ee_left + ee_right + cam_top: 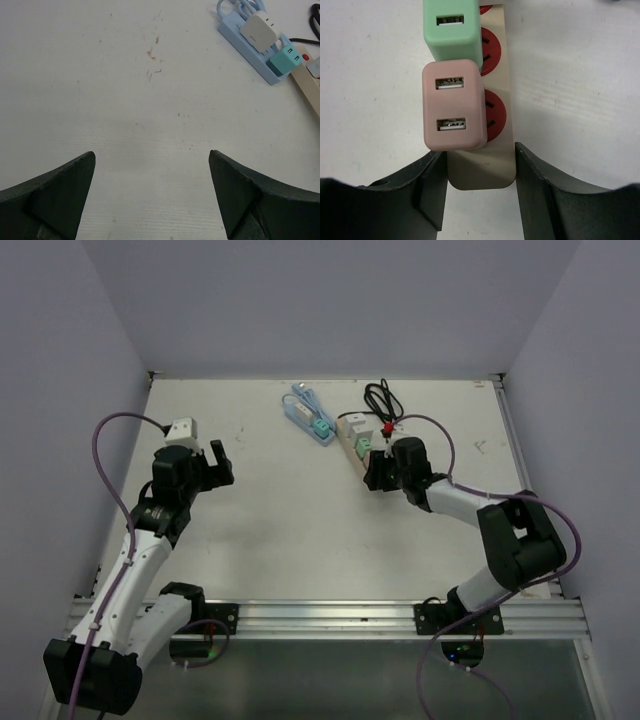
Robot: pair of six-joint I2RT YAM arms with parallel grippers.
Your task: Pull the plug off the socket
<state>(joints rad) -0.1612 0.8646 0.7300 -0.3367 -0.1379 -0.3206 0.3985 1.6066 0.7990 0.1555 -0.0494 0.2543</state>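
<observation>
A beige socket strip (480,170) with red outlets lies at the back right of the table (352,430). Plugged into it are a pink plug (454,105) with two USB ports and, behind that, a green plug (451,30). My right gripper (479,152) is shut on the near end of the strip, one finger pressed against each long side, just below the pink plug. From above, that gripper (385,468) covers the strip's near end. My left gripper (151,157) is open over bare table, far to the left (215,465).
A blue power strip (250,45) with a white adapter (259,31) and a teal adapter (286,59) lies beside the beige strip (310,80). A black cable (383,400) coils at the back. Walls enclose the table on three sides.
</observation>
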